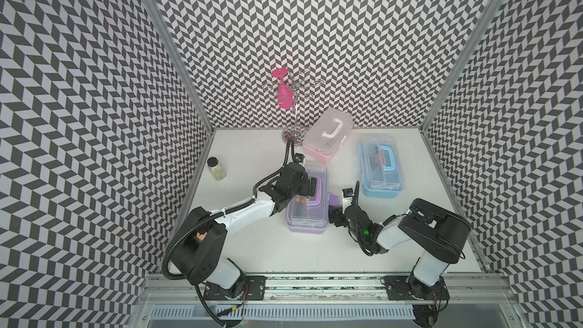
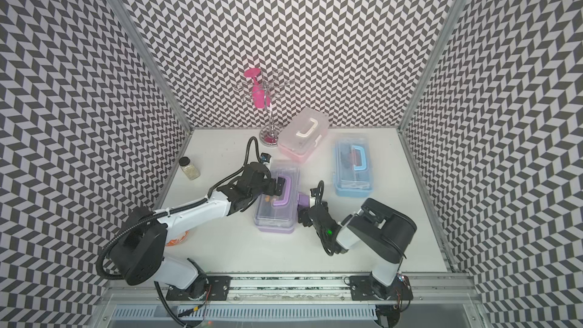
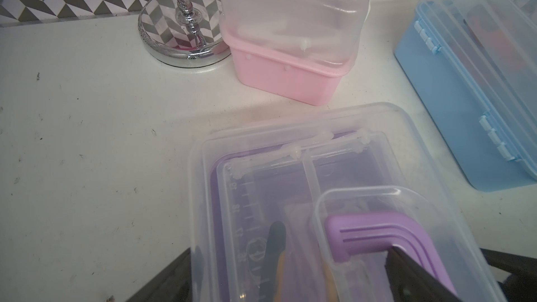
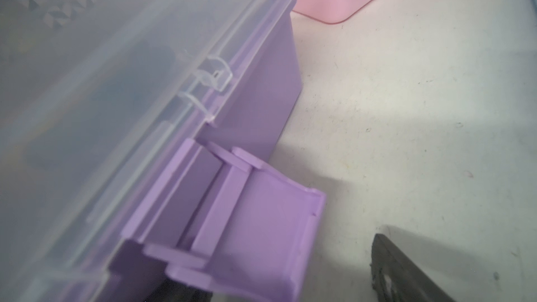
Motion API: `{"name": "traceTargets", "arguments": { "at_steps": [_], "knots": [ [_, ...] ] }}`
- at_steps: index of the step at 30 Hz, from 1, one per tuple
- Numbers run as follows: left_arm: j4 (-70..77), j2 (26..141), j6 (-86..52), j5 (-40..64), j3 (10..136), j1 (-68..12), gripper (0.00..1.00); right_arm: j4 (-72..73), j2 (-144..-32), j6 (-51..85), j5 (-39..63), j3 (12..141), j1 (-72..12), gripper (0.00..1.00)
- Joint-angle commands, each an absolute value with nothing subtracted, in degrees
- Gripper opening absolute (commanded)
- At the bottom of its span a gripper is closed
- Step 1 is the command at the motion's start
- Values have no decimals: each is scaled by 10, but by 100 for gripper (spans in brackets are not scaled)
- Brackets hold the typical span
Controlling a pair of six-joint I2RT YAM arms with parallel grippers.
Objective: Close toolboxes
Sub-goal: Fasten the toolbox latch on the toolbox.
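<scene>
The purple toolbox (image 1: 304,222) (image 2: 274,219) sits mid-table with its clear lid (image 3: 290,146) down. My left gripper (image 1: 310,186) (image 3: 287,257) is open above that lid, one finger (image 3: 418,274) resting on the purple handle (image 3: 377,233), the other beside the lid's edge. On the box's right side the purple latch flap (image 4: 261,228) hangs swung out, unfastened. My right gripper (image 1: 336,212) (image 4: 290,286) is open with the flap between its fingers. The pink toolbox (image 1: 328,135) (image 3: 284,76) stands at the back. The light blue toolbox (image 1: 380,168) (image 3: 465,97) lies to the right.
A chrome stemware rack (image 1: 295,134) with a pink glass (image 1: 283,96) hanging on it stands at the back wall beside the pink box. A small black-capped jar (image 1: 217,168) sits near the left wall. Patterned walls enclose three sides.
</scene>
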State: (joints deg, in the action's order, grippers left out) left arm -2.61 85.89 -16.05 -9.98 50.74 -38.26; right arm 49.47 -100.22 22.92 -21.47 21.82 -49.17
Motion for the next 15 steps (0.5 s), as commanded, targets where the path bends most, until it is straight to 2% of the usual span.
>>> {"name": "traceTargets", "arguments": {
  "at_steps": [1, 8, 15],
  "knots": [
    [-15, 866, -151, -66, 502, -387, 99, 537, -1008, 230, -268, 232, -495, 82],
    [-18, 863, -149, -64, 499, -380, 99, 476, -991, 222, -333, 247, -495, 81],
    [-18, 856, -149, -64, 492, -375, 99, 428, -944, 211, -337, 254, -495, 81]
  ]
}}
